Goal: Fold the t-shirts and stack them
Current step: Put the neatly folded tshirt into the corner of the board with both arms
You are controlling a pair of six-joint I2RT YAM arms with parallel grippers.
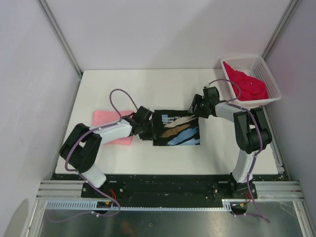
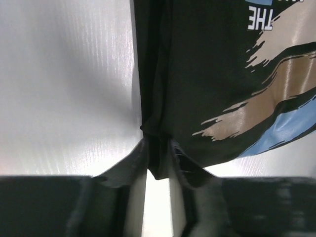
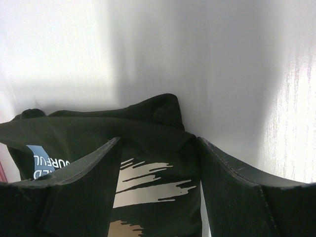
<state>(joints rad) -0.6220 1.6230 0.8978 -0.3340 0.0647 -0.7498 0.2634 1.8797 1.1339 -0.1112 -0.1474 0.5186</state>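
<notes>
Black t-shirt (image 1: 176, 128): folded to a flat rectangle mid-bench (image 1: 148, 84), print up, long axis roughly left-right across the robot's front.

Left end effector (image 2: 157, 148): at the black tee's left edge, close to the near left corner. Fingers (image 2: 131, 165) stand narrowly apart with a raised ridge of the edge cloth between the tips. Cannot tell whether they pinch it or have let go.

Right end effector (image 3: 158, 143): over the black tee's far right corner, fingers spread wide and straddling the corner. The cloth lies slack beneath, nothing grasped.

Pink t-shirt (image 1: 106, 118): folded flat, left of the black tee, just beyond the left end effector and partly under that arm. The gap between the two tees is small.

Red t-shirt (image 1: 247, 85): unfolded heap in the white lattice basket (image 1: 270, 79), far right of the black tee.

Judgement: the fold on black looks about done and stacking comes next. The pink tee lies along black's long axis, leftward. The left arm is nearer the pink and the right arm nearer the basket.
</notes>
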